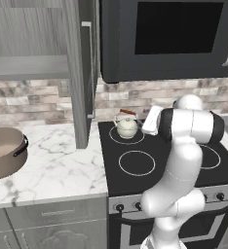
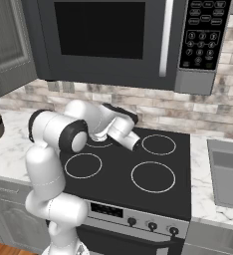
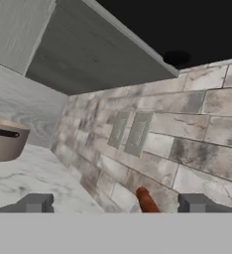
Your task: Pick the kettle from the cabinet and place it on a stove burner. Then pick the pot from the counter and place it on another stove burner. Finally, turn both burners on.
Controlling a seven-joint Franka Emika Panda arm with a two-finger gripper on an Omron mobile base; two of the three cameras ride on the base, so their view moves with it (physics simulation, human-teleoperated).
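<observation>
Left base view has the white arm (image 1: 181,160) nearest, rising from the lower right and hiding much of the right half of the black glass cooktop (image 1: 135,180). Its hand end is turned away behind the wrist, so the tool itself is hard to make out from either base camera. Hand view shows the tool (image 3: 116,203) with its two dark finger tips (image 3: 36,203) standing wide apart at the bottom edge, nothing clamped between them. Just inside the right tip, the reddish-brown bar (image 3: 146,201) of the kettle's handle pokes up, cut off by the lower border.

Beyond the wrist, the kettle (image 1: 127,125) sits upright on the rear left burner (image 1: 127,135), its arched handle up; the front left burner (image 1: 136,163) lies bare before it. In the right base view the arm covers the kettle completely, while the two right burners (image 2: 153,177) show as clear white rings.

Left of the stove, the pot (image 1: 5,151) rests on the white marble bench (image 1: 62,165), cut off by the frame's left edge. Grey drawer fronts (image 1: 47,226) run below the slab.

Farther back stands the open cabinet door (image 1: 84,73), edge-on, with the cabinet shelf (image 1: 28,65) beside it. A brick backsplash (image 1: 135,99) lines the wall, and the black microwave (image 1: 169,36) hangs over the stove.
</observation>
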